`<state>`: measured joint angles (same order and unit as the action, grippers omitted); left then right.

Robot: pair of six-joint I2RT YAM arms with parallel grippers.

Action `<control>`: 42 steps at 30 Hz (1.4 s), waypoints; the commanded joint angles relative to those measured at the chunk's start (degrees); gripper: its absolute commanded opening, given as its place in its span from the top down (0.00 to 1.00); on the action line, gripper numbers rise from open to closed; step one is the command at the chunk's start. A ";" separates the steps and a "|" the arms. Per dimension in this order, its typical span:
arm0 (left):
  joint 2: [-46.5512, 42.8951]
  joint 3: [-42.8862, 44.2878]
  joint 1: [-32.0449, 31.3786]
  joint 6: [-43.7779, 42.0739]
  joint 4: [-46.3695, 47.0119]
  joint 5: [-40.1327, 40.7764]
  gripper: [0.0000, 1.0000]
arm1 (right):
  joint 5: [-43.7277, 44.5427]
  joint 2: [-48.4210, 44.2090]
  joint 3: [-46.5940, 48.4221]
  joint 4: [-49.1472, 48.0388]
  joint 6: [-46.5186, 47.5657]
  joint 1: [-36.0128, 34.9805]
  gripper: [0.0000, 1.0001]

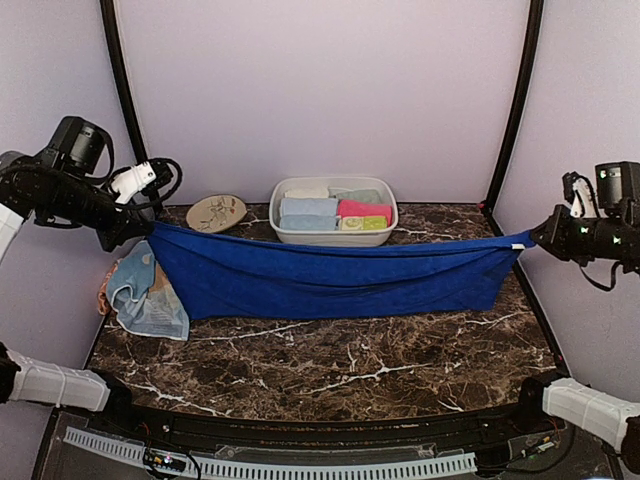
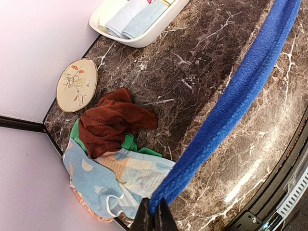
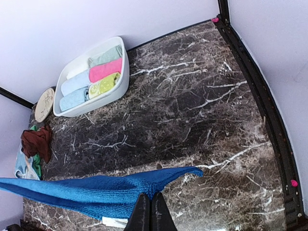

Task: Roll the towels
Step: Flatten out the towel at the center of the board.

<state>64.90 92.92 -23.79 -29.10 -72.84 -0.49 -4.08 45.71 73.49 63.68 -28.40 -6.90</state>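
Towel (image 1: 330,275) strung between left hand (image 1: 148,228) and right hand (image 1: 531,240), before tub (image 1: 330,238); heaped towels (image 1: 148,295) at left, seemingly before plate (image 1: 216,211).

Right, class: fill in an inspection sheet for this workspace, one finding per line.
Surface: dark marble table, white veins.
Job's things: blue towel stretched between both arms; loose towel pile at left; rolled towels in white tub.
Clutter: oval plate beside the tub.
Grippers: left fingers and right fingers each shut on a towel end.
Cables: black cable looped at left arm.
Surroundings: lilac walls, black frame posts.
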 commanded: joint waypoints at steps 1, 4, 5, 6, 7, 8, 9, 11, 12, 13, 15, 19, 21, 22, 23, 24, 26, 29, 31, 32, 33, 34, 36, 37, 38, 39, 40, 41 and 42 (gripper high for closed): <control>-0.63 -4.39 -0.07 -0.69 -1.87 0.41 1.00 | 1.92 1.68 -2.29 2.03 -1.17 0.13 1.00; 1.22 -9.47 -0.09 -2.18 4.81 2.41 1.00 | 1.71 4.79 -5.95 -3.62 -1.34 0.13 1.00; 2.08 -11.79 -0.06 -2.86 8.35 3.83 1.00 | 1.86 6.45 -6.88 -5.49 -1.27 0.13 1.00; 3.32 -13.80 -0.06 -3.41 11.83 5.27 1.00 | 1.84 8.44 -9.20 -7.73 -1.11 0.13 1.00; 4.76 -15.85 -0.11 -3.94 15.95 6.82 1.00 | 1.70 10.43 -10.55 -10.13 -0.93 0.13 1.00; 6.65 -17.79 -0.09 -4.82 19.93 8.61 1.00 | 2.01 12.71 -11.55 -12.39 -0.75 0.17 1.00; 8.87 -19.74 -0.08 -5.60 23.66 10.20 1.00 | 2.61 15.00 -12.10 -14.50 -0.65 0.30 1.00; 13.81 -21.62 0.02 -7.20 31.12 14.49 1.00 | 2.07 21.67 -12.20 -18.05 -0.16 0.90 1.00; 16.65 -21.67 0.08 -8.00 34.31 16.79 1.00 | 1.42 24.36 -11.66 -19.38 0.21 1.20 1.00; 19.34 -21.39 0.21 -8.90 36.96 17.79 1.00 | 1.18 27.11 -11.15 -21.08 0.27 1.64 1.00; 24.35 -20.24 0.80 -10.62 41.67 20.10 1.00 | -0.43 32.18 -10.29 -23.96 0.49 3.15 1.00; 32.46 -16.43 3.06 -11.20 45.26 20.73 1.00 | -2.99 40.77 -8.64 -27.79 1.08 5.90 1.00; 34.89 -15.81 4.21 -11.76 47.37 20.69 1.00 | -3.78 43.56 -8.02 -29.09 1.39 6.86 1.00; 35.62 -15.79 4.64 -12.04 48.33 20.50 1.00 | -4.28 44.75 -7.86 -29.55 1.56 7.29 1.00; 36.17 -15.62 5.07 -12.06 48.83 20.10 1.00 | -4.82 45.19 -7.84 -29.98 1.67 7.57 1.00; 36.70 -15.51 5.40 -12.01 48.68 19.66 1.00 | -5.25 47.09 -6.50 -30.48 1.80 7.82 1.00; 37.35 -15.56 5.64 -11.88 48.33 18.60 1.00 | -6.02 48.79 -5.44 -31.08 1.94 7.94 1.00; 38.06 -16.38 5.84 -11.90 48.83 17.26 1.00 | -6.90 51.24 -4.34 -31.49 1.95 7.99 1.00; 38.59 -16.77 5.97 -11.75 48.99 16.01 1.00 | -7.32 52.38 -3.69 -31.81 1.72 8.03 1.00; 38.81 -16.83 6.02 -11.72 49.16 15.72 1.00 | -7.46 52.86 -3.51 -32.11 1.60 8.04 1.00; 39.07 -16.87 6.02 -11.76 49.32 15.47 1.00 | -7.55 53.22 -3.27 -32.20 1.55 8.06 1.00; 39.48 -16.77 6.09 -11.68 49.55 15.44 1.00 | -7.53 53.70 -2.96 -32.14 1.64 8.12 1.00; 40.42 -16.56 6.26 -11.59 50.34 15.71 1.00 | -7.44 54.63 -1.86 -31.84 1.83 8.40 1.00; 40.92 -16.21 6.42 -11.47 50.60 16.04 1.00 | -7.46 55.19 -1.34 -31.64 1.98 8.62 1.00; 41.35 -15.74 6.63 -11.17 50.67 16.16 1.00 | -7.52 55.63 -0.85 -31.41 2.09 8.77 1.00; 41.62 -15.25 6.79 -10.65 50.58 16.18 1.00 | -7.65 56.12 -0.43 -31.27 2.16 9.06 1.00; 41.77 -14.86 7.08 -10.52 50.68 16.36 1.00 | -7.77 56.45 -0.07 -31.13 2.21 9.22 1.00; 41.80 -14.49 7.25 -10.38 50.83 16.52 1.00 | -7.93 56.83 0.38 -31.01 2.21 9.43 1.00; 41.80 -14.36 7.34 -10.29 50.95 16.68 1.00 | -8.04 57.13 0.79 -30.92 2.29 9.55 1.00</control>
<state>106.89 76.18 -17.58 -40.23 -22.81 15.49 -11.99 101.69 71.57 33.23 -26.81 1.52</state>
